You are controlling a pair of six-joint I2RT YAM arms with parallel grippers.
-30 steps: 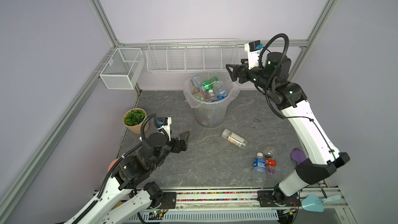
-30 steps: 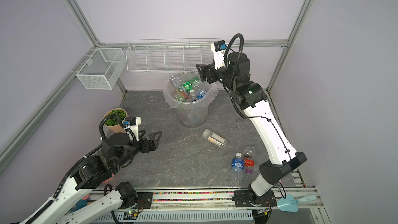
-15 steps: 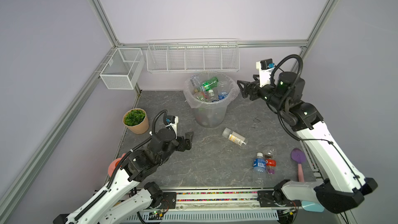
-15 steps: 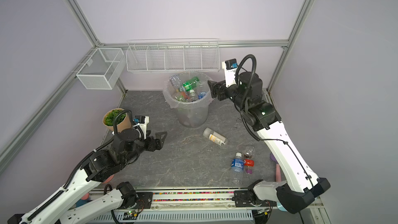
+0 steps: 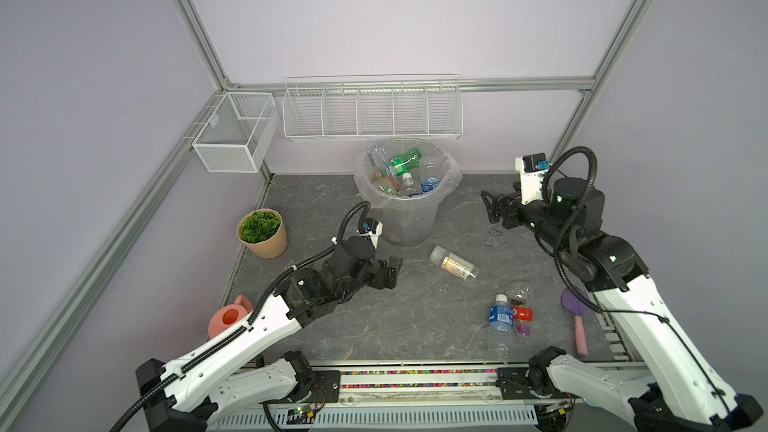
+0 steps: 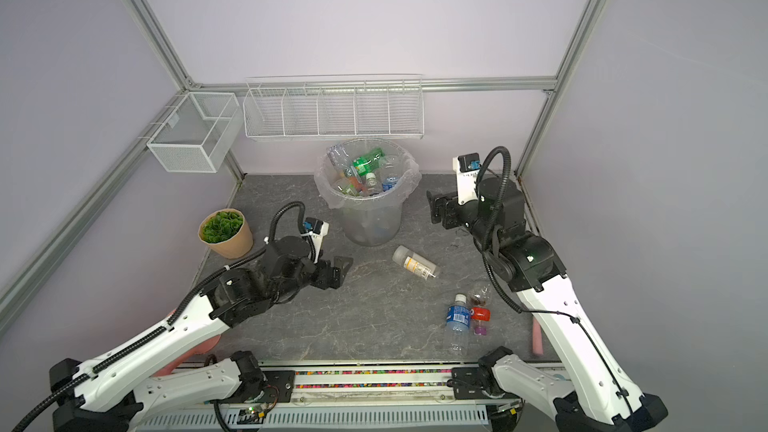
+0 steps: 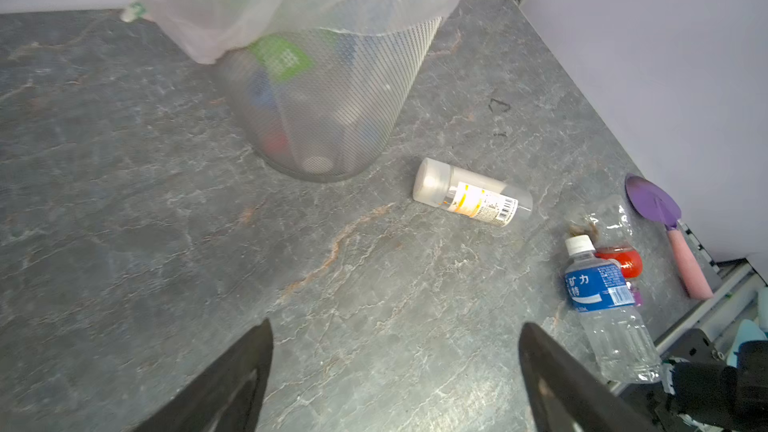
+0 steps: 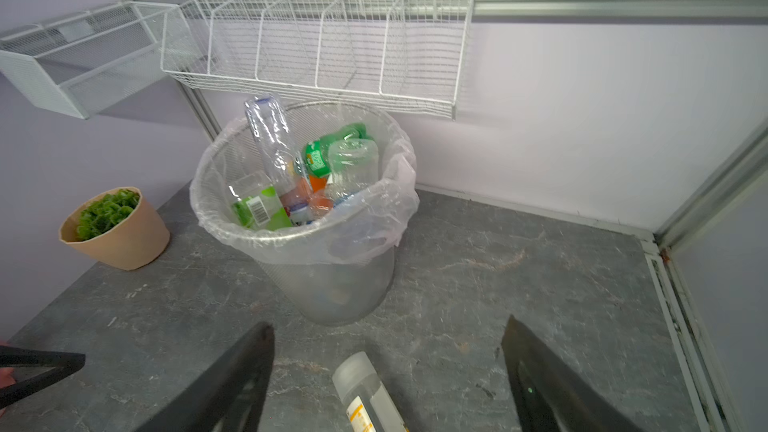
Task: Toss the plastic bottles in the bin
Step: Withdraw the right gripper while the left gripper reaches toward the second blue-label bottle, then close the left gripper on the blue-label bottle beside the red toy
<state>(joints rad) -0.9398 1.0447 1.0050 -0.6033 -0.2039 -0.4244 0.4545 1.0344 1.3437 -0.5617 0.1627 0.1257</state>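
Observation:
The bin [image 5: 409,222] [image 6: 370,222], grey mesh with a clear bag, stands at the back and holds several plastic bottles [image 5: 405,162] [image 8: 320,155]. A frosted bottle [image 5: 454,266] [image 7: 473,198] [image 8: 365,392] with a yellow and white label lies on the floor right of the bin. Near the front right lie a blue-label bottle [image 5: 500,322] [image 7: 598,297] and a crushed red-label bottle [image 5: 521,311] [image 7: 619,261]. My left gripper [image 5: 395,272] [image 7: 392,326] is open and empty, well above the floor left of the frosted bottle. My right gripper [image 5: 490,207] [image 8: 388,322] is open and empty, right of the bin.
A potted plant [image 5: 262,233] stands left of the bin and a pink watering can [image 5: 228,317] sits at the front left. A purple trowel [image 5: 575,317] lies at the right edge. White wire baskets [image 5: 372,112] [image 5: 235,130] hang on the back and left walls.
My right gripper has dropped from beside the bin's rim and swung right, away from the bin. My left arm has reached further right, towards the middle of the floor.

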